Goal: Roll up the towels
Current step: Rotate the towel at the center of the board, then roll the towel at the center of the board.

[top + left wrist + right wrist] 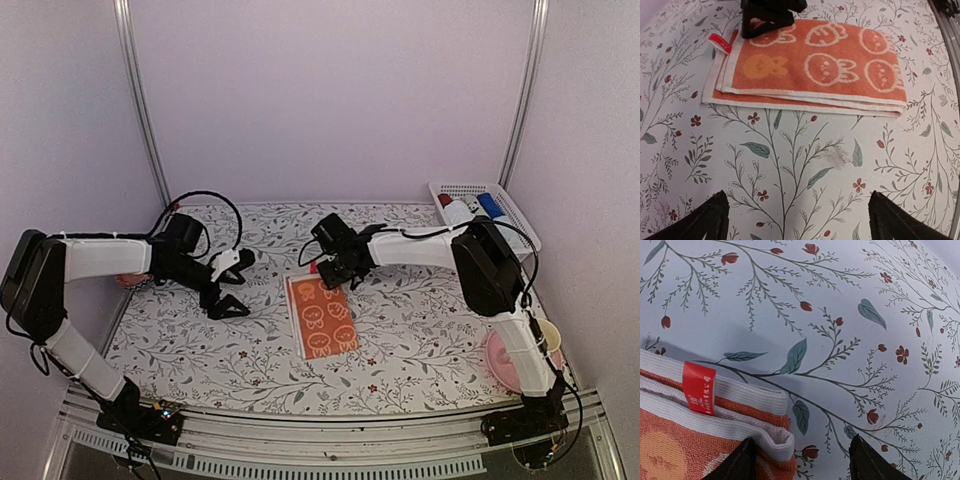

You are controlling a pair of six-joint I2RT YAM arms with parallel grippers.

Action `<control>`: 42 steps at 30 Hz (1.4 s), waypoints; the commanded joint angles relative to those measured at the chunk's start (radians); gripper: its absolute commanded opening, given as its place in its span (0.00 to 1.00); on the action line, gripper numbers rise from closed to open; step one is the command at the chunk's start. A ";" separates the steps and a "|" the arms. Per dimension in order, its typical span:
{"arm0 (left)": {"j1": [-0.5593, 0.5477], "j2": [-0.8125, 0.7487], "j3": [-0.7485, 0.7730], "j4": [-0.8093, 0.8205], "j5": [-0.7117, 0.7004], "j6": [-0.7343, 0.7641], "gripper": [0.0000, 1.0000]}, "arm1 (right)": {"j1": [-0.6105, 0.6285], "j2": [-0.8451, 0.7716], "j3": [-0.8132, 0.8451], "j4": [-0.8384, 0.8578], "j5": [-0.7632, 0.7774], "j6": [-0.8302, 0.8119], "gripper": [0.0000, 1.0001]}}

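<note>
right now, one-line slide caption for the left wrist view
Folded orange towel with a red tag lies flat on the floral tablecloth, beyond the open left fingers

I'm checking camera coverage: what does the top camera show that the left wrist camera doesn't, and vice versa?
Top only: a white plastic basket at the far right and a round pink plate at the near right. Left wrist only: a grey smudge on the floral tablecloth. Both: the orange-red towel with white cartoon faces, flat on the tablecloth, and the stacked folded layers along its edge.
</note>
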 commanded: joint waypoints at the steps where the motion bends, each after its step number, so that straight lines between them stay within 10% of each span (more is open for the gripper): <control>1: -0.073 -0.041 -0.046 0.047 -0.033 0.109 0.97 | -0.060 0.054 -0.005 -0.097 0.076 0.020 0.65; 12: -0.355 -0.114 -0.199 0.312 -0.291 0.214 0.97 | -0.101 -0.021 0.063 -0.102 0.041 -0.078 0.69; 19: -0.497 -0.040 -0.202 0.424 -0.470 0.247 0.88 | -0.097 -0.242 -0.125 -0.045 -0.003 -0.114 0.99; 42: -0.656 0.214 -0.158 0.573 -0.705 0.316 0.51 | -0.070 -0.992 -0.870 0.266 0.001 -0.074 0.99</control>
